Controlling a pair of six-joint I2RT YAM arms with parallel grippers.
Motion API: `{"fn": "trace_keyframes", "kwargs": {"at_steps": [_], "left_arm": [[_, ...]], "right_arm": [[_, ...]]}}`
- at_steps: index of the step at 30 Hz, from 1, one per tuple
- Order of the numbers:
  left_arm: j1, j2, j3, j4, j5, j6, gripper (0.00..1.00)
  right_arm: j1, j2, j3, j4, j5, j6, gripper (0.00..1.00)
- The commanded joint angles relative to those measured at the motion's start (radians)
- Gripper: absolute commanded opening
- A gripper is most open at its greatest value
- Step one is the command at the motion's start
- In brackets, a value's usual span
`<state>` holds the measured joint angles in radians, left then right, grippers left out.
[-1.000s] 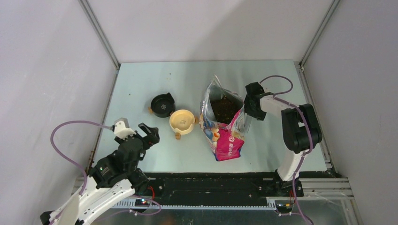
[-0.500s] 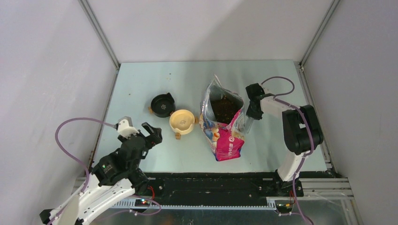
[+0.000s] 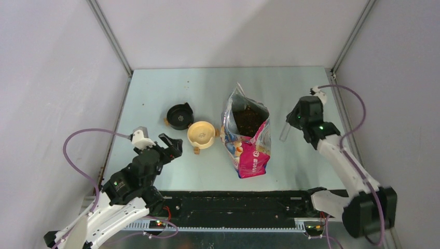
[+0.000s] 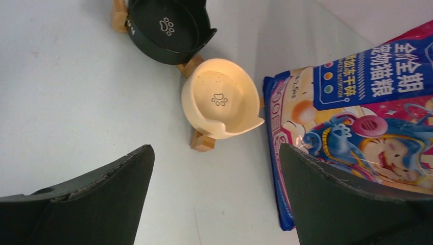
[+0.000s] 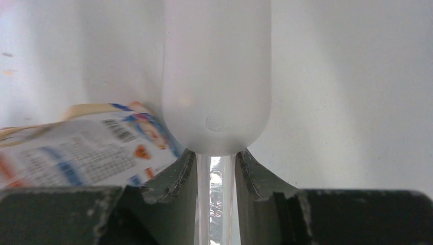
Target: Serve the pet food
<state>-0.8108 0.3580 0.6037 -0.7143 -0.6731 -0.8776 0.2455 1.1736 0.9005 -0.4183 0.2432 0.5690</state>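
Now, the pet food (image 3: 248,118) lies as a dark mass low inside the open bag (image 3: 252,158), whose mouth gapes upward at mid-table. Just right of that mouth hangs the clear scoop (image 3: 284,133), outside the bag and, from the right wrist view, apparently empty. The right gripper (image 5: 216,176) is clamped on its thin handle, with the cup pointing away from the fingers.

The step in hand looks like loading the scoop. To do it well, the cup should pass over the bag's right lip rather than against it, since the foil wall looks soft and a sideways push could fold or tip it. It should then dip rim-first into the kibble and come up level. The narrow handle may twist in the grip, so slow wrist turns seem wise.

The left gripper (image 4: 217,201) hangs with fingers wide apart, holding nothing, above the table near the cream bowl (image 4: 220,104). The black bowl (image 4: 166,28) sits just beyond, and both are bare of food.
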Motion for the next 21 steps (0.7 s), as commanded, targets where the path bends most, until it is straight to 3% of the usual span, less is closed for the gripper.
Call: {"fn": "trace_keyframes", "kwargs": {"at_steps": [1, 6, 9, 13, 17, 21], "left_arm": [[0.001, 0.009, 0.013, 0.105, 0.044, 0.051, 0.99], [0.001, 0.006, 0.019, 0.215, 0.170, 0.118, 1.00], [0.001, 0.006, 0.000, 0.411, 0.291, 0.167, 0.99], [0.001, 0.071, -0.012, 0.666, 0.545, 0.218, 0.99], [0.000, 0.245, 0.089, 0.845, 0.819, 0.237, 0.99], [-0.022, 0.513, 0.229, 0.993, 1.101, 0.214, 0.99]], "right_arm": [[-0.007, -0.230, -0.012, 0.066, -0.071, -0.047, 0.04], [-0.006, -0.454, -0.057, 0.205, -0.212, -0.050, 0.03], [-0.005, -0.566, -0.082, 0.285, -0.373, -0.027, 0.02], [0.005, -0.626, -0.083, 0.342, -0.440, 0.064, 0.00], [0.056, -0.631, -0.083, 0.403, -0.469, 0.137, 0.00], [0.190, -0.603, -0.083, 0.489, -0.398, 0.159, 0.00]]}}
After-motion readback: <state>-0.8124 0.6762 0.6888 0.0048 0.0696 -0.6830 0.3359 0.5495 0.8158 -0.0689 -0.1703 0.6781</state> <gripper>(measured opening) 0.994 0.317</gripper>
